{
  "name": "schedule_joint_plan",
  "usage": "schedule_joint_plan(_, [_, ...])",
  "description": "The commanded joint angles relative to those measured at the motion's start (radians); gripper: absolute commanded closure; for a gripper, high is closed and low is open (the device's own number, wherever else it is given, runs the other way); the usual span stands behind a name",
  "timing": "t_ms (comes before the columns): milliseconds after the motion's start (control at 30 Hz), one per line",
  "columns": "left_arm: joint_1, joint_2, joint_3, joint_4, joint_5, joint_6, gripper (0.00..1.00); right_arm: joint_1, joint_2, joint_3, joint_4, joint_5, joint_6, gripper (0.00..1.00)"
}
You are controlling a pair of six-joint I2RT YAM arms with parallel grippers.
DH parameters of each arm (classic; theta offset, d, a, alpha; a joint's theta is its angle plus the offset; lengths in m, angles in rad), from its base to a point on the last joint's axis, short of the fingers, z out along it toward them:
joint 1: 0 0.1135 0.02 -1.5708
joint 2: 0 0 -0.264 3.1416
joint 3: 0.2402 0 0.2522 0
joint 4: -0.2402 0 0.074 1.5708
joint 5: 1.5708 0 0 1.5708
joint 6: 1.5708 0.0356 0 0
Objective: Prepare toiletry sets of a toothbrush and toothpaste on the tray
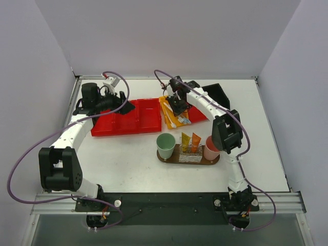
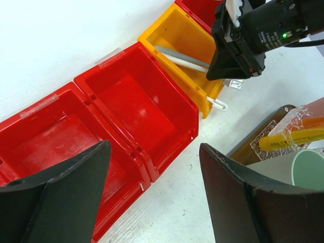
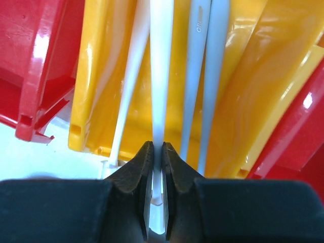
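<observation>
Counter [image 1: 128, 171]: red bins [image 1: 134, 117] and yellow bin [image 1: 165, 105] sit mid-counter toward the far edge. Tray [image 1: 171, 160] sits nearer the near edge w/ toothpaste tubes [image 1: 190, 141] upright on it. Left pincer [image 2: 153, 147] hangs spread above the red bins, prob. idle. Right pincer [image 3: 157, 147] is pinching a toothbrush [image 3: 161, 76] handle in the yellow bin, likely to lift it out.

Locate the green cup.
In the top view, the green cup stands on the left end of the wooden tray, beside the toothpaste tubes, with the pink cup at the right end.

White table [image 1: 128, 166] bears red bins [image 1: 138, 115], yellow bin [image 1: 169, 123], black bin [image 1: 218, 92] and tray [image 1: 205, 162].
</observation>
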Motion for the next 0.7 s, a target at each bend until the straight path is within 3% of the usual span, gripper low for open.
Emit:
schedule_joint_plan(0, [0.007,-0.048,-0.008,0.064,0.038,-0.01,0.19,0.013,-0.094,0.042,-0.067,0.043,0.022,1.0])
schedule_joint_plan(467, [0.004,-0.018,0.018,0.079,0.064,0.022,0.19,0.007,-0.206,0.033,-0.127,0.096,0.048,1.0])
schedule_joint_plan(667, [-0.059,-0.024,0.109,0.002,0.078,0.191,0.19,-0.013,-0.333,0.025,-0.153,0.05,0.0,1.0])
